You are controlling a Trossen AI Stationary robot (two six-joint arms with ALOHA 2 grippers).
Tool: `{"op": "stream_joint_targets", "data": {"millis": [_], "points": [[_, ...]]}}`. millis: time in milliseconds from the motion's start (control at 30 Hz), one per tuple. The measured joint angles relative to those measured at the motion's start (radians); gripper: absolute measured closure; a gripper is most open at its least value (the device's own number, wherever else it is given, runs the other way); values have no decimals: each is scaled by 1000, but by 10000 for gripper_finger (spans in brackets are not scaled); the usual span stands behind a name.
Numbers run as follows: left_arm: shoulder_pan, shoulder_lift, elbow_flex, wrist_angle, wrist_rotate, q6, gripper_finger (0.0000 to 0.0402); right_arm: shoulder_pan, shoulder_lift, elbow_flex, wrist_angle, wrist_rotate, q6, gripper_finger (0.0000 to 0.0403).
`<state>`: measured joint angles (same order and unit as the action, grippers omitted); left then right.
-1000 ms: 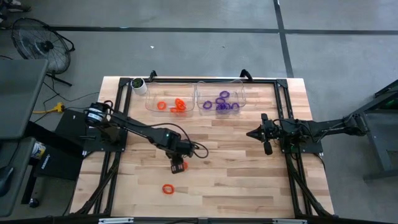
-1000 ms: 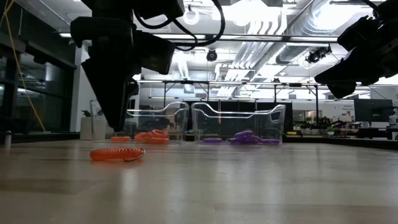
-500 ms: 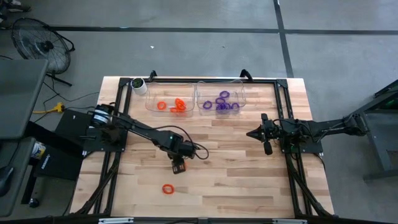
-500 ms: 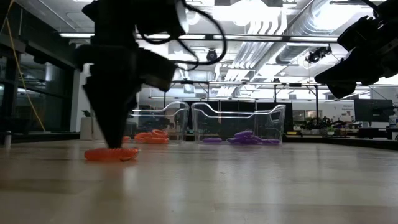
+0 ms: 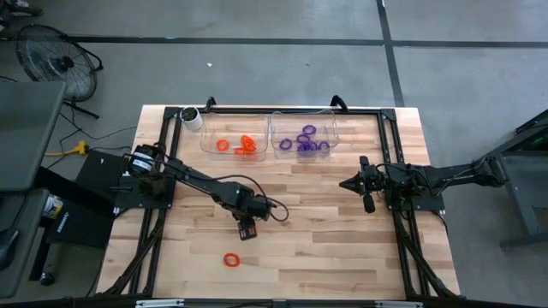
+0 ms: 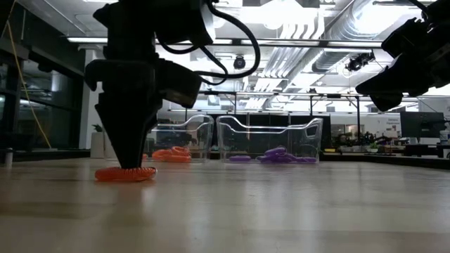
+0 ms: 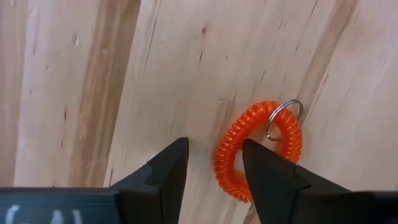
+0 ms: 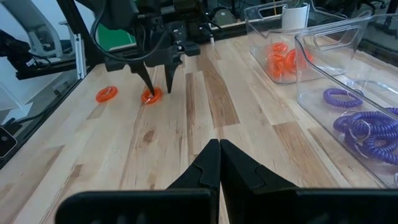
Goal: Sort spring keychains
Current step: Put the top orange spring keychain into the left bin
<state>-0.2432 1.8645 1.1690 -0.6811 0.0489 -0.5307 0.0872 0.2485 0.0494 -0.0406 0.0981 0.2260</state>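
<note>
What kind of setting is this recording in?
Probably an industrial lab or workshop: exposed ceiling ducts, a grey concrete floor with a floor fan, and a wooden table framed for two arms.

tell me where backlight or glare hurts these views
Low view: bright ceiling lights behind turn the left gripper into a silhouette over the orange keychain. Left wrist view: even light, coil and metal ring crisp. High view: flat, no glare. Right wrist view: reflections on the clear bins.

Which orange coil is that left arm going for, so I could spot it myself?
Start at the wooden table and follow the left arm to its open end effector. The orange coil lies under its tips, one finger inside the loop. The other loose orange coil lies apart, nearer the table's front edge.
</note>
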Motion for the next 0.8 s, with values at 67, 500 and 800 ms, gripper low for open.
{"op": "stream_joint_targets", "data": {"millis": [67, 500, 800], "points": [[0, 0, -1, -1, -12, 3, 259, 0, 0, 0, 0, 0, 0, 402], [-7, 45, 0, -27, -52, 30, 388, 0, 0, 0, 0, 0, 0, 402], [14, 18, 39, -84, -44, 41, 397, 0, 0, 0, 0, 0, 0, 402]]}}
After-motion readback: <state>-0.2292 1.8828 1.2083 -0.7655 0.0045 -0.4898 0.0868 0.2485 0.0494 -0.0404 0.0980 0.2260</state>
